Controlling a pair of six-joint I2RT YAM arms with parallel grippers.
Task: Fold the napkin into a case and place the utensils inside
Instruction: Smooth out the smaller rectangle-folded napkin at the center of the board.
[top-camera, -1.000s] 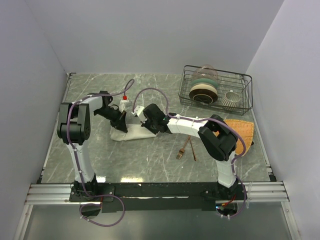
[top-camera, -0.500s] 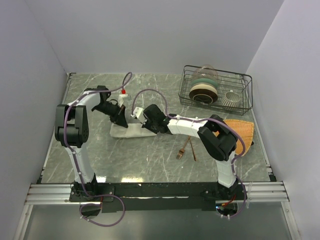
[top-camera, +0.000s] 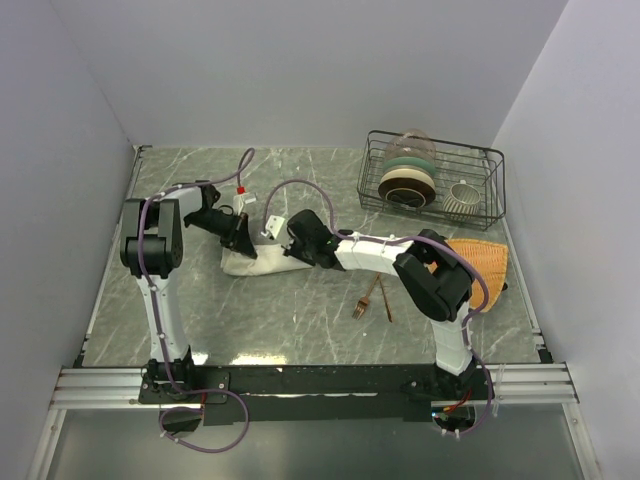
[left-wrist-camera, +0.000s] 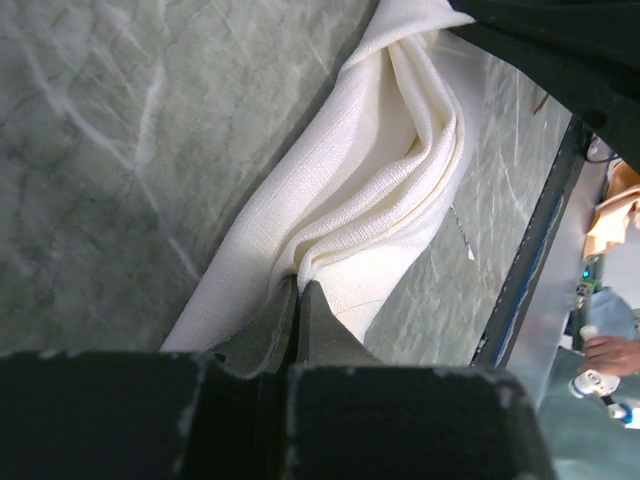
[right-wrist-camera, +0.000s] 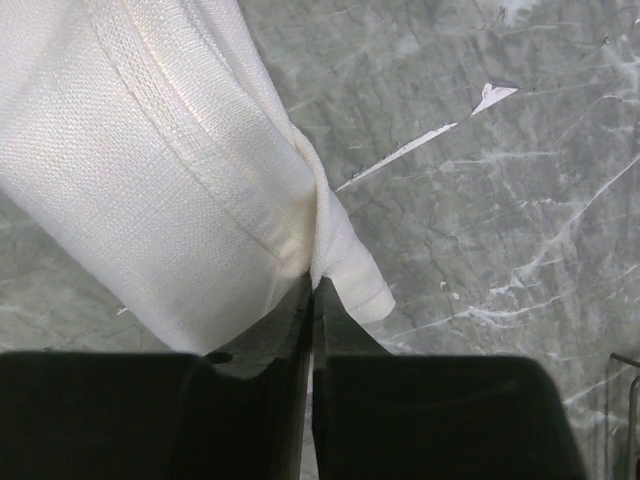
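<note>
From the top view you see the napkin (top-camera: 262, 264) as a bunched cream strip on the marble table (top-camera: 300, 330), left of centre, with the left gripper (top-camera: 240, 241) at its left end and the right gripper (top-camera: 295, 250) at its right end; that view is too distant to show you either set of jaws. The left wrist view gives you what it lacks: the left gripper (left-wrist-camera: 298, 290) is clenched on a gathered fold of the napkin (left-wrist-camera: 370, 190), the cloth running away from the tips in soft pleats. The right wrist view shows the right gripper (right-wrist-camera: 312, 287) pinched on a hemmed corner of the napkin (right-wrist-camera: 170, 170), jaws all but touching, the cloth draped over the table. Only the top view shows you the utensils (top-camera: 368, 295): crossed on the table, right of the napkin, well apart from both grippers; behind them stands a wire rack (top-camera: 490, 190) of dishes, and to their right lies an orange mat (top-camera: 488, 262).
</note>
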